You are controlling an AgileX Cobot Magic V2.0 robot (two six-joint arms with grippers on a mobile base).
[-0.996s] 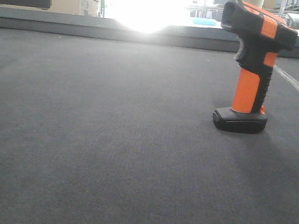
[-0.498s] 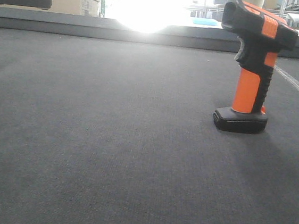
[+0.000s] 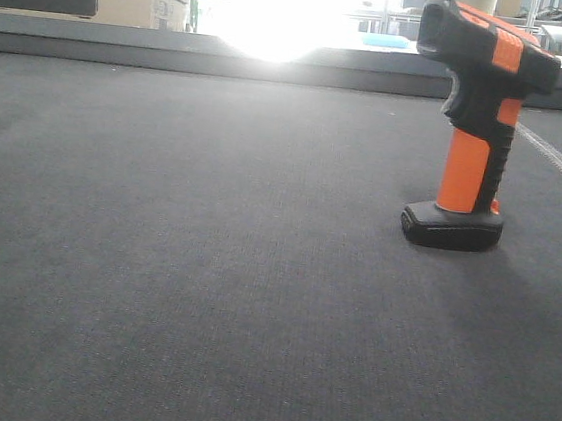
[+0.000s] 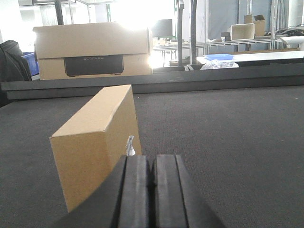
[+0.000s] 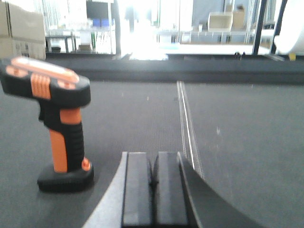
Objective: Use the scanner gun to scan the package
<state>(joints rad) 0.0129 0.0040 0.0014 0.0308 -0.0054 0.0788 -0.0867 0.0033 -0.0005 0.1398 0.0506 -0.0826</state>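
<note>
Facing scanner and package with clenched, empty jaws

We see the scanner gun (image 3: 463, 169) upright on its base on the dark mat (image 3: 202, 293), ahead-left of the right gripper (image 5: 153, 171) in its wrist view. The package (image 4: 95, 142) stands close before the left gripper (image 4: 152, 166) (a white label edge peeks out). Both grippers' jaws are pressed together, holding nothing.

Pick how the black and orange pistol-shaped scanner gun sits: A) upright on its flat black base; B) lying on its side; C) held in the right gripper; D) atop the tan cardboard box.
A: the scanner gun stands on its base on the dark mat, clear of the shut right gripper.
</note>
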